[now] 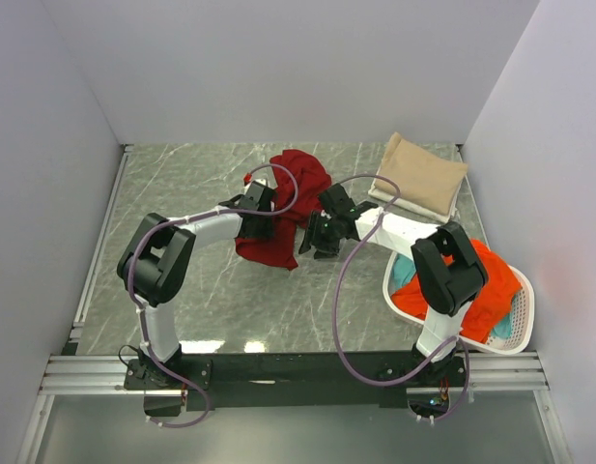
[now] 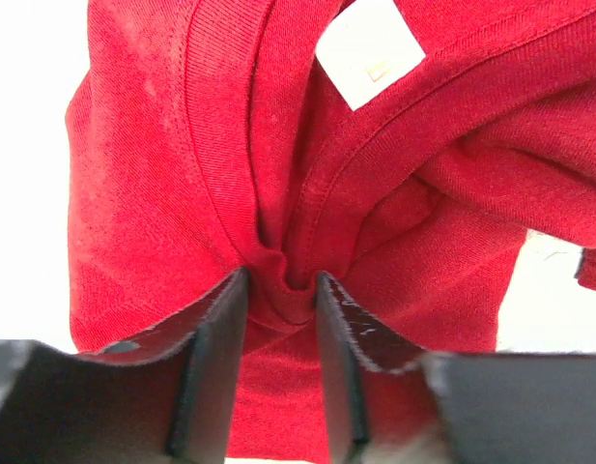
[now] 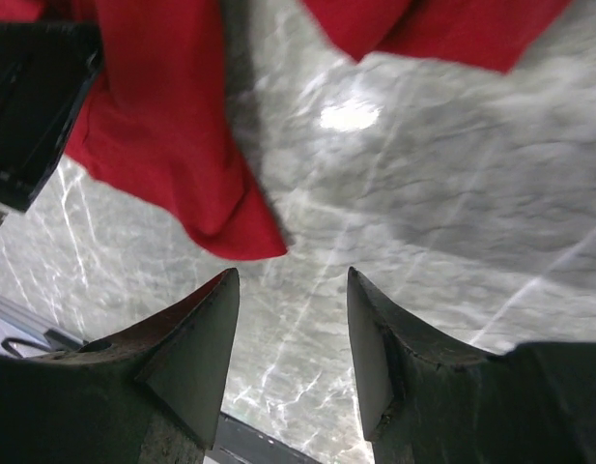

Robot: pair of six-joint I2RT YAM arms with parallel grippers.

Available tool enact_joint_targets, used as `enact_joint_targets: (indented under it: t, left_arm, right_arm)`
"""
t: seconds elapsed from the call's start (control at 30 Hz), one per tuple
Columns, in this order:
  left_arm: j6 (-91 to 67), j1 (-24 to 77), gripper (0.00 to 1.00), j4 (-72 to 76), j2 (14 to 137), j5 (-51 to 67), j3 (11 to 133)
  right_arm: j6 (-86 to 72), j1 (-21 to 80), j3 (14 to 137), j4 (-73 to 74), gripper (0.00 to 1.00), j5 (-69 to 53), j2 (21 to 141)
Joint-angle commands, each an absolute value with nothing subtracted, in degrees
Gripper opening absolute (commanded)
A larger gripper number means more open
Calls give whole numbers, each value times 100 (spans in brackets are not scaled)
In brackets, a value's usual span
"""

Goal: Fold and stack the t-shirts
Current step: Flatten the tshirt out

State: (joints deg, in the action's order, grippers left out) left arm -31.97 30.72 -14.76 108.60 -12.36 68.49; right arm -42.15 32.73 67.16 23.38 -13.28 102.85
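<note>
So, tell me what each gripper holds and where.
Left gripper pinches the dark red cloth t-shirt at its collar fold, below the white label; right gripper holds nothing.

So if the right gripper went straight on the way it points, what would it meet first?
Probably the bare marble table: the right gripper, jaws open, frames only tabletop. The dark red t-shirt hangs just off that line, so it might brush cloth; depth is unclear.

We look down from high behind on the whole bench (image 1: 278, 319). Left wrist: pressed close to the dark red shirt (image 2: 162, 193). Right wrist: low, facing bench. All three share that shirt.
</note>
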Motion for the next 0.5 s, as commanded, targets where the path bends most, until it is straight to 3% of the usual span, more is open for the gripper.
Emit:
enact_joint_targets:
  t: [0.0, 0.2, 0.47]
  left_arm:
    - [-3164, 3103, 39, -1389, 10881, -1257, 7031]
    - [-3322, 3094, 16, -1389, 10828, -1125, 7066]
    - [-3507, 3006, 0, -1398, 10530, -1038, 7014]
  right_arm:
    - [-4219, 3453, 6934, 2241, 56, -1433, 10239]
    - [-4175, 3638, 7128, 2268, 55, -1503, 10529]
    - [-4148, 3753, 7225, 2250, 54, -1538, 10837]
